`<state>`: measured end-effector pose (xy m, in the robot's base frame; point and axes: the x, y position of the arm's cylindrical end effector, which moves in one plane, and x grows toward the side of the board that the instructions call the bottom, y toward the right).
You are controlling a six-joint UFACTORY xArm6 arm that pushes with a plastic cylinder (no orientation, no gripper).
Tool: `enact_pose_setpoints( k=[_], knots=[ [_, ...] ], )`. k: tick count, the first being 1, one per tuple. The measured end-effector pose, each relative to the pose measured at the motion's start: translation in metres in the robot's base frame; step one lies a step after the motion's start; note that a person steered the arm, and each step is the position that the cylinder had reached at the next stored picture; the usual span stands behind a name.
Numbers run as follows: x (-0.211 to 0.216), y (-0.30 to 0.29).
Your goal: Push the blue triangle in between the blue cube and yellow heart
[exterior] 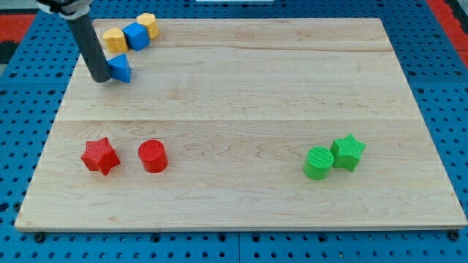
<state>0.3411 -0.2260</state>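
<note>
The blue triangle (121, 68) lies near the top left of the wooden board (241, 124). My tip (101, 79) touches its left side. Above it stand three blocks in a row: a yellow block (114, 39) at the left, the blue cube (136, 35) in the middle, and a second yellow block (148, 25) at the right. The three touch each other. The left of the yellow blocks is the heart. The blue triangle sits just below the left yellow block and the blue cube, apart from them.
A red star (99, 155) and a red cylinder (153, 155) sit at the lower left. A green cylinder (318, 162) and a green star (348, 152) touch each other at the lower right. The board's left edge is close to my tip.
</note>
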Motion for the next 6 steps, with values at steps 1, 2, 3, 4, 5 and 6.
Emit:
enact_pose_setpoints(
  k=[1,2,3,4,5,6],
  knots=[
    [-0.015,0.002],
    [0.022,0.017],
    [0.012,0.038],
    [-0.045,0.015],
    [-0.034,0.020],
    [0.000,0.084]
  ],
)
